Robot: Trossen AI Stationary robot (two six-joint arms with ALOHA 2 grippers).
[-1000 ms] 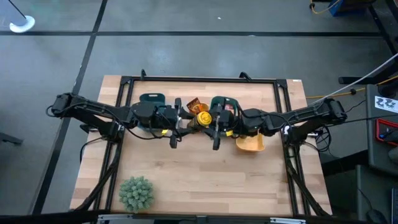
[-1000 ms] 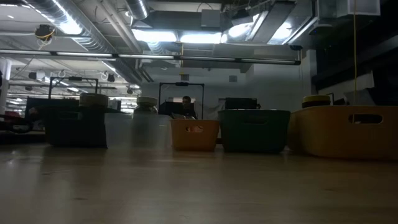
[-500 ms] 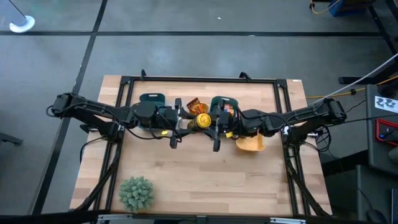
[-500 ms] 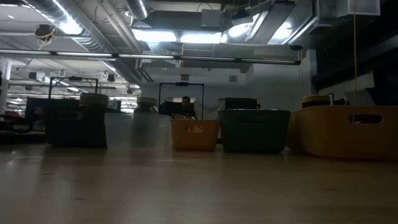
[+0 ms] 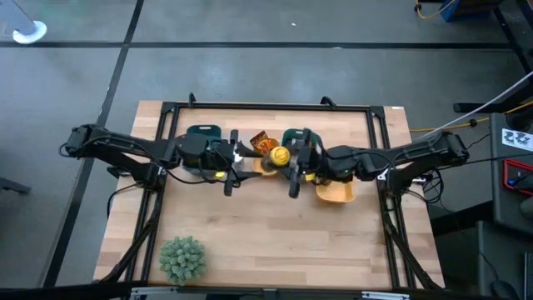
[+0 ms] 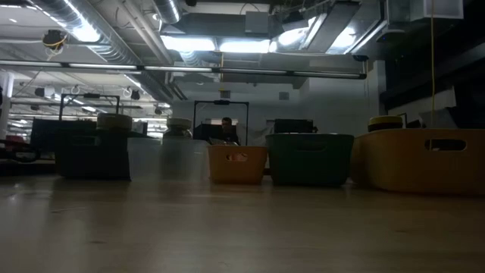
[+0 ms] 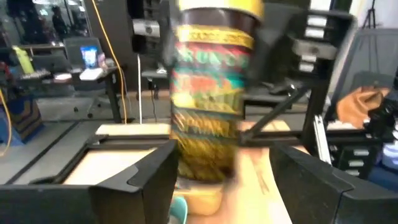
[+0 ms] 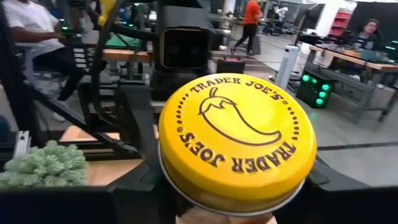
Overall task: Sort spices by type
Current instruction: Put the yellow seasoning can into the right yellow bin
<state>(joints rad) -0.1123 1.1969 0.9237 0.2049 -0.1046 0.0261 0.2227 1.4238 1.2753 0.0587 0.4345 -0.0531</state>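
right tool (image 5: 293, 160) grips the yellow-lidded jar (image 5: 278, 155) for sorting; left tool (image 5: 241, 158) stands parted beside it, seemingly handing it over.

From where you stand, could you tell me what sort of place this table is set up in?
Most likely a robotics lab or workshop. Exposed ducts and strip lights run overhead, a person sits at a desk behind the storage bins, and other people move among equipment-laden workbenches.
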